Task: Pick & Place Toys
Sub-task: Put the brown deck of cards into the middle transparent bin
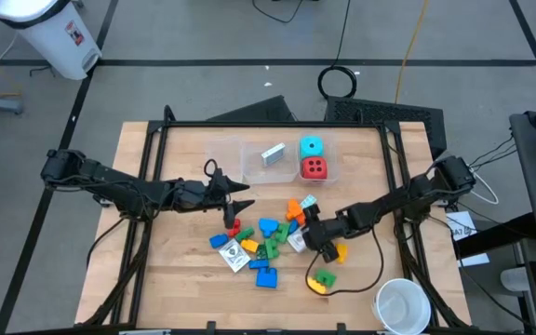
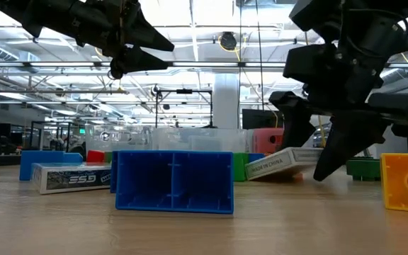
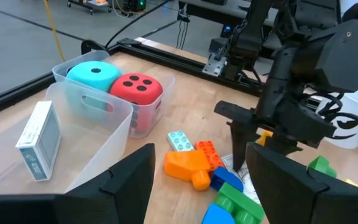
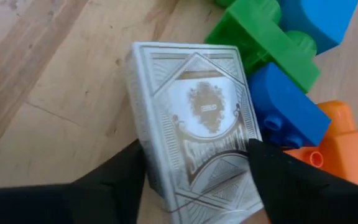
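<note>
A pile of bricks point(image 1: 268, 237), blue, green, orange and red, lies mid-table. My right gripper point(image 1: 303, 238) stands over the pile's right edge, closing on a white card box point(image 4: 197, 118). A second card box point(image 1: 234, 256) lies flat at the pile's near left. A third point(image 1: 273, 155) lies in the left clear bin point(image 1: 229, 149). The cyan die point(image 1: 312, 147) and the red die point(image 1: 314, 168) sit in the right bin. My left gripper point(image 1: 242, 191) hangs open and empty above the table, left of the pile and near the bins. My right gripper has the white card box between its two fingers, one finger point(image 4: 114, 180) against each long side point(image 4: 143, 155), near one end. The fingers come from above, pointing down, and lie across the box. In the low view the box point(image 2: 282, 163) is tilted, its lower end point(image 2: 252, 174) by the table.
A blue brick point(image 1: 265, 276) lies near the front, a yellow brick point(image 1: 341, 251) and a yellow-green piece point(image 1: 322, 282) to the right. A white cup point(image 1: 401, 304) stands at the near right corner. A black frame point(image 1: 268, 124) borders the table.
</note>
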